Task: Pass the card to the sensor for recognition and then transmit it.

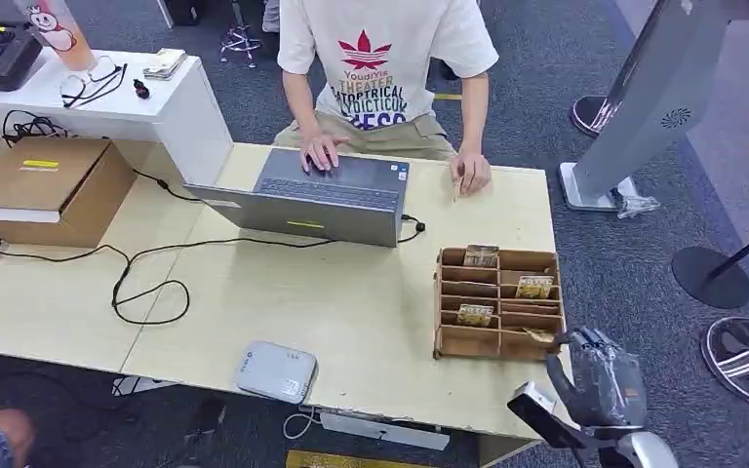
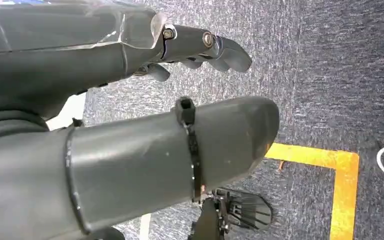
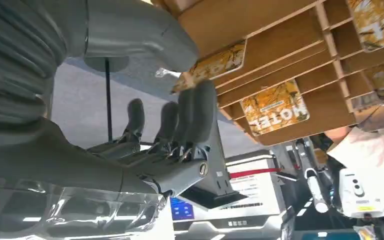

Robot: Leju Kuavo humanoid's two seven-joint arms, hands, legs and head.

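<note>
since the card [image 1: 540, 335] is thin, stiff and slick, we judge it wants a pinch on the edge jutting from the near corner slot of the wooden rack [image 1: 498, 303] on the counter [image 1: 351, 302]. our right hand [image 1: 600, 375] hovers just beside it, fingers apart and holding nothing. our left hand [image 2: 130, 100] hangs over carpet, fingers loose, also holding nothing. the sensor [image 1: 276, 370] sits near the counter's front edge.

Person [image 1: 387, 73] cut off above the shoulders, cards' [image 1: 475, 314] print too small, right hand [image 1: 600, 375] perhaps touching the organizer [image 1: 497, 341]
</note>
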